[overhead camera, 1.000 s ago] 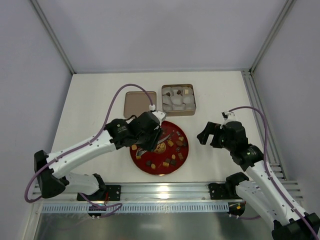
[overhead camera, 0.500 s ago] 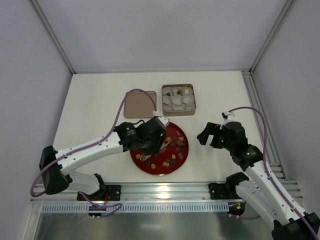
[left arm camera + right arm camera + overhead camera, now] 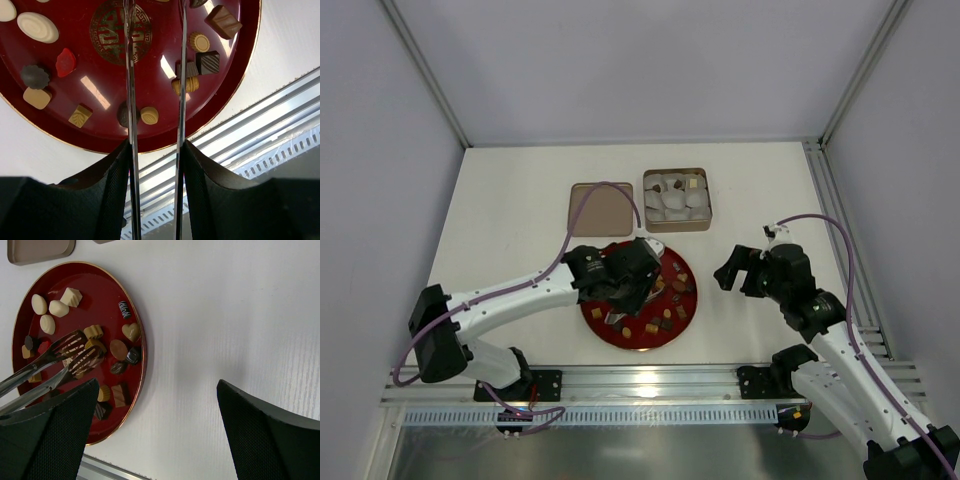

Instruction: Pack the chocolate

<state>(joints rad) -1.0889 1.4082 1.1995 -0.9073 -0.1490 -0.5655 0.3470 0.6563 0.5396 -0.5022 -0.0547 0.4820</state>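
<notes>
The left end effector (image 3: 156,150) is closed on a pair of metal tongs (image 3: 70,344). Its black fingers (image 3: 117,190) press the two thin arms from either side, so that the arms run nearly parallel with a narrow gap between them. The slotted heads of the tongs lie low over the middle of a red plate (image 3: 225,70), one just beside the other, among the tan pieces. Whether they have a piece pinched between them cannot be told.

The only marking on the plate is a round gold emblem (image 3: 112,32) with a key-pattern border in the middle. Its signs are too small to read.

The chocolates (image 3: 119,349) are scattered over the plate. There are cream ovals and a shell shape at one side. Dark and tan squares, a ridged tan cup, a heart and a striped dark piece lie toward the other. A few more pieces sit among white paper cups in a square tin (image 3: 677,228) on the bench (image 3: 520,200) just beyond the plate. The tin's flat lid (image 3: 595,215) lies beside it on the left.

The right end effector (image 3: 157,384) is spread wide and holds nothing. It hangs above bare bench to the right of the plate, well apart from the tongs.
</notes>
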